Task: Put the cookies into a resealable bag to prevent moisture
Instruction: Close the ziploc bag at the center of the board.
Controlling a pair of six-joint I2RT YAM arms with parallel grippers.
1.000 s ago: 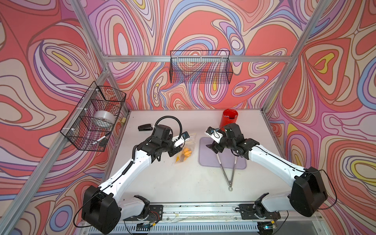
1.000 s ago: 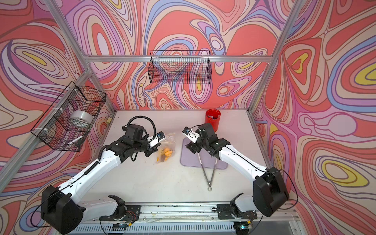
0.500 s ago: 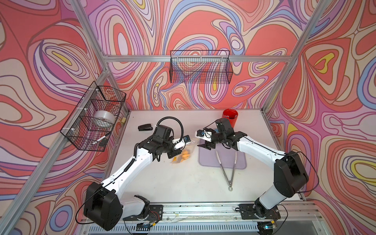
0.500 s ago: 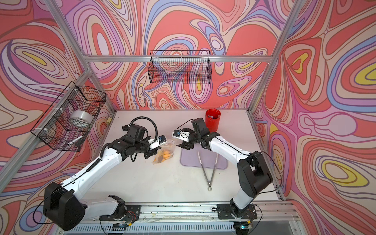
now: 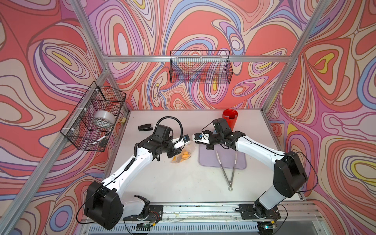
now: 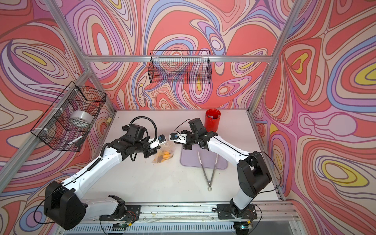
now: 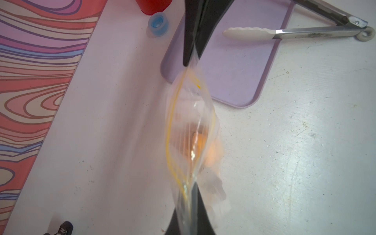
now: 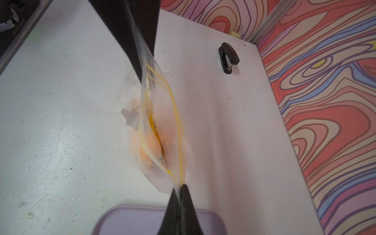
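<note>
Swinging off the tray (image 8: 142,221), right tool (image 8: 180,190) now pinches the resealable bag (image 8: 162,126); left tool (image 7: 190,195) still clamps it.

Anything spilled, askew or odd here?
No loose cookies seen. Odd bit: the bag is pinched at both ends by the left gripper and right gripper, yet its yellow zip lines bow apart, so the mouth gapes over the cookies.

The right gripper (image 8: 181,189) swung over to the resealable bag (image 8: 162,114), jaws clamping it.
</note>
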